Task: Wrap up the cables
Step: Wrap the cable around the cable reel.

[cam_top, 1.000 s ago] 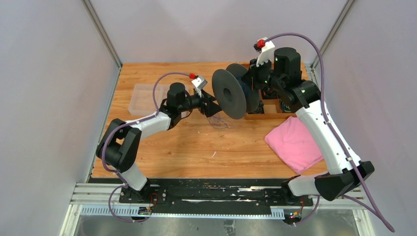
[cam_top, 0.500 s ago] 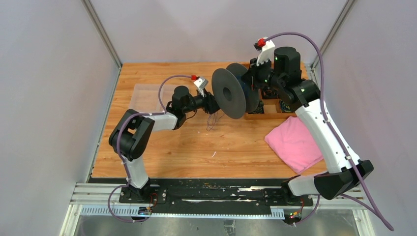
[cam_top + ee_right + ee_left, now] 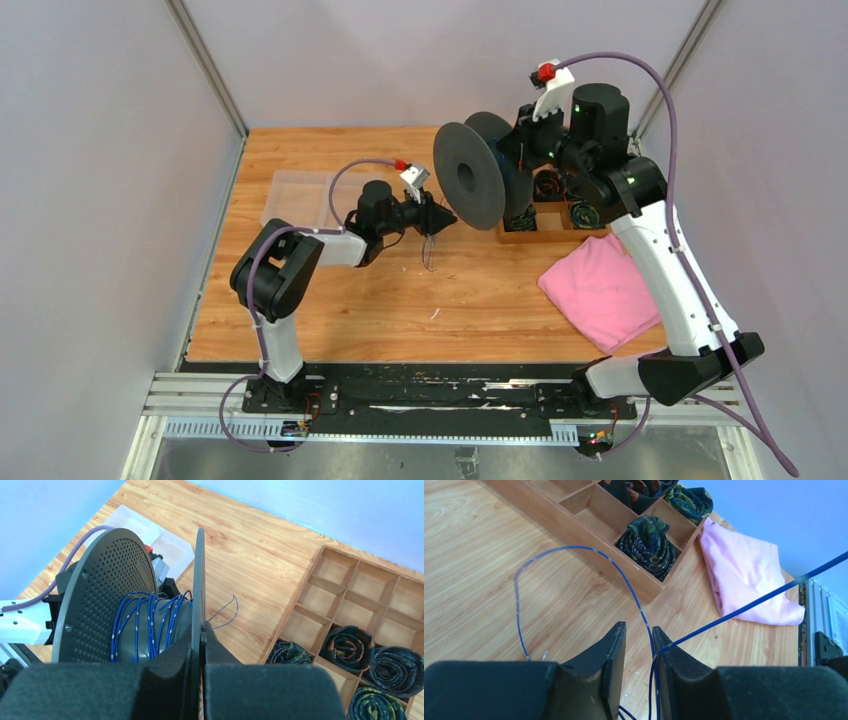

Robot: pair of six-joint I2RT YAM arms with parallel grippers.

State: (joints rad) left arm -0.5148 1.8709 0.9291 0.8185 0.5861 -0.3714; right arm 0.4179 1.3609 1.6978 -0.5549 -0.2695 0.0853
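A thin blue cable (image 3: 574, 547) curls in a loose loop over the wood. One strand runs taut up to the right (image 3: 764, 597). That cable passes through the gap of my left gripper (image 3: 639, 627) and bends against the right finger (image 3: 664, 645); the jaws stand narrowly apart, not pinching it. From above, the left gripper (image 3: 440, 220) sits just left of the black spool (image 3: 468, 180), with cable dangling below it (image 3: 428, 250). My right gripper (image 3: 202, 630) is shut on the spool's near flange. Blue cable turns (image 3: 150, 625) lie wound on the spool's core.
A wooden compartment tray (image 3: 550, 235) with rolled dark bundles stands behind the spool. A pink cloth (image 3: 600, 290) lies at the right. A clear plastic container (image 3: 295, 195) sits at the back left.
My left arm reached right toward the spool and its jaws narrowed around the cable. The right arm lifted the spool slightly up.
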